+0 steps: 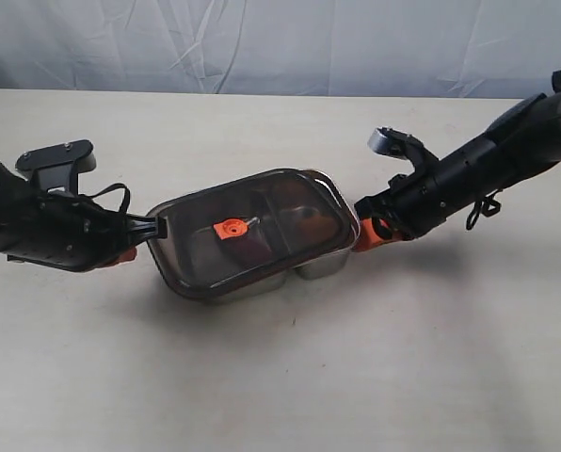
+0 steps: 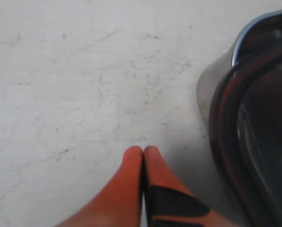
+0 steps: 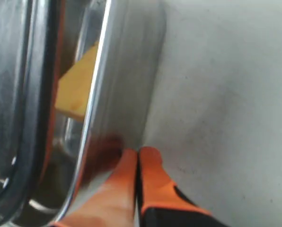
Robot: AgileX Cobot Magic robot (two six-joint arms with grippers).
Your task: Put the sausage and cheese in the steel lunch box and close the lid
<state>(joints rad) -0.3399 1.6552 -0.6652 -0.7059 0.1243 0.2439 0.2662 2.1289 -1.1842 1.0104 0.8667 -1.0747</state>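
Observation:
The steel lunch box (image 1: 329, 266) stands mid-table with the dark translucent lid (image 1: 196, 259) lying skewed over it, its orange valve (image 1: 230, 229) on top. A dark red shape under the lid may be the sausage (image 1: 254, 249). The yellow cheese (image 3: 77, 90) shows inside the box past its rim (image 3: 94, 90) in the right wrist view. My left gripper (image 2: 144, 150) is shut and empty beside the box's left end (image 2: 212, 94). My right gripper (image 3: 138, 152) is shut with its tips against the box's right outer wall (image 3: 131, 85). In the exterior view the right gripper (image 1: 359, 241) meets the box corner.
The pale table (image 1: 280, 377) runs all round the box. A grey cloth backdrop (image 1: 280, 42) hangs behind the far edge. Both black arms (image 1: 45, 226) (image 1: 478, 169) lie low over the table on either side.

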